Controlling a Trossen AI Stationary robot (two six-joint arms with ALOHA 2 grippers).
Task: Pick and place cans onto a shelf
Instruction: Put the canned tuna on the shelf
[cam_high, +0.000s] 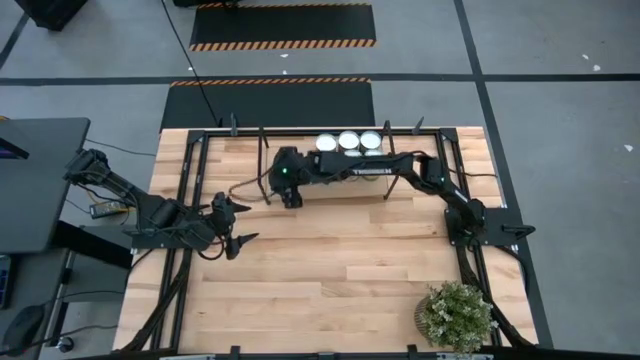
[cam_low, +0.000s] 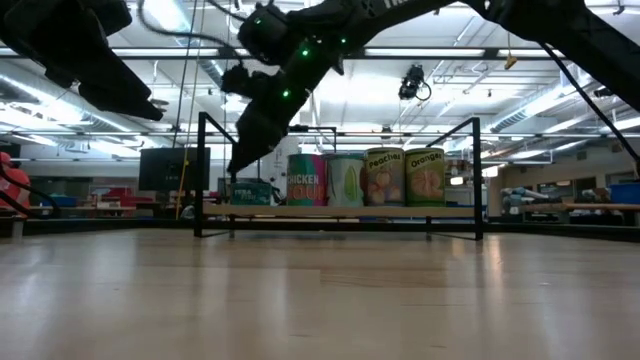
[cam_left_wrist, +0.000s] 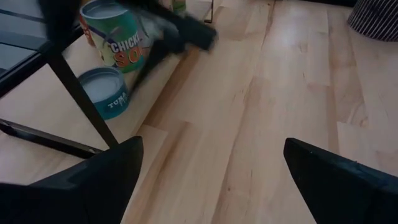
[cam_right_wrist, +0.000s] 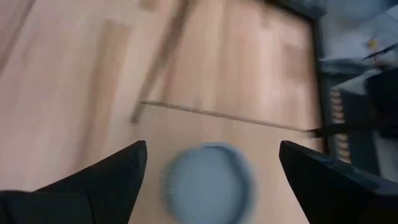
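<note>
Teal "TUNA" can (cam_left_wrist: 104, 92) sits beside "CHICKEN SOUP" can (cam_left_wrist: 118, 34) on shelf (cam_low: 340, 211).

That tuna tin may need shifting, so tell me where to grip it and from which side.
Grip the tuna tin across its short round wall, from straight above: it sits flat and squat on the shelf, the taller soup can close beside it crowding a sideways approach. The right claw hangs open over it; the left claw waits aside.

Several tall cans (cam_low: 365, 178) on shelf (cam_low: 340, 211), short tin (cam_low: 250, 191) alongside.
</note>
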